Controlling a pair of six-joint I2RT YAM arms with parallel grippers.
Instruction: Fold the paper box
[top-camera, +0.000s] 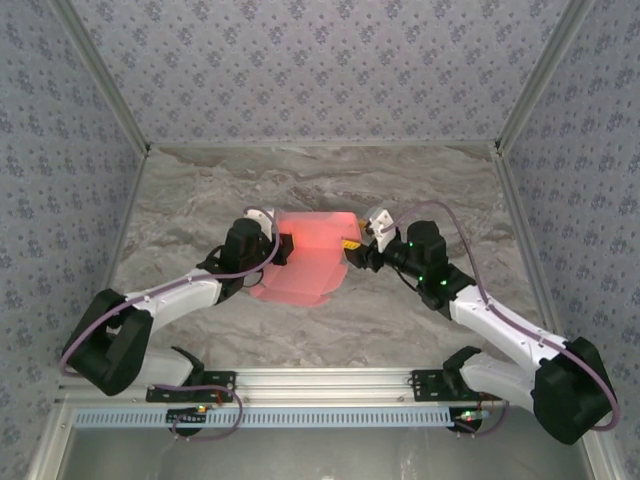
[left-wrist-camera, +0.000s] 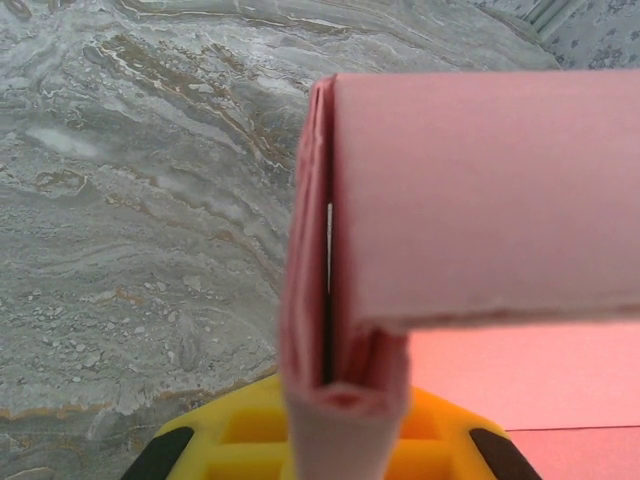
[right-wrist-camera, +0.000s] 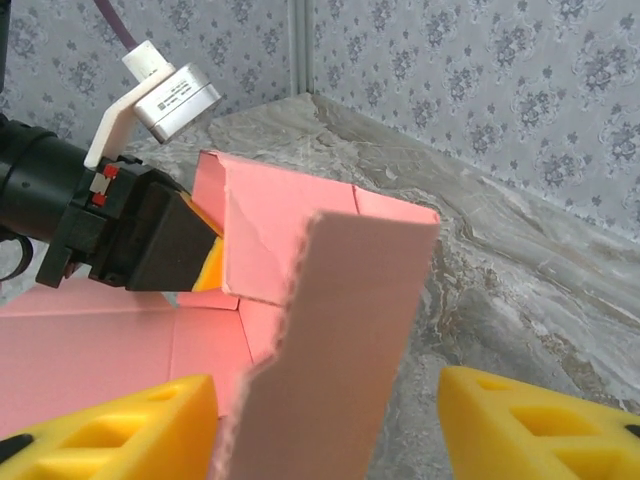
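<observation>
One paper box (top-camera: 305, 258): the left hand (top-camera: 283, 247) pinches its wall edge. The right hand (right-wrist-camera: 325, 430) gapes around a raised flap (right-wrist-camera: 330, 340); open tabletop (top-camera: 200, 200) lies beyond both hands.

Pink paper box (top-camera: 303, 268) between left tool (top-camera: 285, 247) and right tool (top-camera: 351, 251)

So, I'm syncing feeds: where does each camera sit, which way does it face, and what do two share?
Top external: above, behind the bases, looking down at the table; both arms show, left gripper and right gripper flanking the paper box.
Left wrist: on the left arm, facing along its yellow fingers at the pinched box.
Right wrist: on the right arm, facing the left gripper past its open fingers.
Shared: all show the paper box.
</observation>
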